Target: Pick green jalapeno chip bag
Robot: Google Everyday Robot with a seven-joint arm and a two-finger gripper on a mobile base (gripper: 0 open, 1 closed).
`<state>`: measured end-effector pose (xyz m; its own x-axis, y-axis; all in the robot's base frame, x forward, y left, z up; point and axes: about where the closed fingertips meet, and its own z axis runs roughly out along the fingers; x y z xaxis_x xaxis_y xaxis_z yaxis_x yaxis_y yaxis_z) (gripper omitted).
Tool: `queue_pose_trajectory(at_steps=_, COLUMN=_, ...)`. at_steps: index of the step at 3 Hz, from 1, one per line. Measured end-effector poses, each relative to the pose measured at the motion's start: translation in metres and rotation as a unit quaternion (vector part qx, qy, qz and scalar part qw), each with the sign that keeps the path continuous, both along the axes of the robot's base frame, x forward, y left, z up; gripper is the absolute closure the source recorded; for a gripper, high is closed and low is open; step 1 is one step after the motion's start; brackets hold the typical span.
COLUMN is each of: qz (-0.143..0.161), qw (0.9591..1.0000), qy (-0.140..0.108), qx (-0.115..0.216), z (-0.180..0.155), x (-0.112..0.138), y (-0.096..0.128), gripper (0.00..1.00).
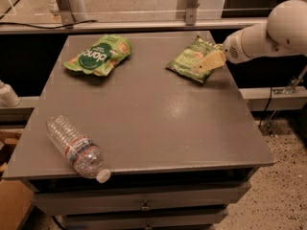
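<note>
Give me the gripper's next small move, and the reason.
Probably ease the gripper a little left and down, toward the middle of the jalapeno bag. The gripper hangs over the bag's right edge, and the bag lies flat on the table, so a grasp from here would likely catch only the corner.

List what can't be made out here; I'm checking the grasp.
Camera view:
- Tool, at the bag's right side: contact unclear, its tip covers that spot.
- Bag's right edge: hidden by the tool.
- Bag's lettering: too small to read.
- Arm: cut off by the right frame edge.
</note>
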<state>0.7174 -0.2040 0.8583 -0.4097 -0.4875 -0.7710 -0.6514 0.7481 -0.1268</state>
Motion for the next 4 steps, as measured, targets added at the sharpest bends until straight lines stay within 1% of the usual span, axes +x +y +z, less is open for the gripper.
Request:
queue_pose_trajectory(at_steps=1, qz=-0.02, qw=0.9997, qy=-0.009, qx=0.008, z=-0.014, x=0.022, y=-0.004, gripper=0.0)
queue_pose_trajectory(at_steps=2, qz=-0.027, qw=0.9993, qy=-0.02, qx=0.014, z=-0.018, x=0.035, y=-0.009, gripper=0.15)
queue_pose_trajectory(at_steps=3, qz=-0.026, qw=0.999, qy=-0.031, qx=0.019, z=-0.014, x=0.039, y=-0.016, gripper=0.39)
queue_pose_trajectory(at_steps=4, qz=-0.02, qw=0.9985, qy=-0.043, qx=0.026, z=-0.003, x=0.034, y=-0.022, gripper=0.62)
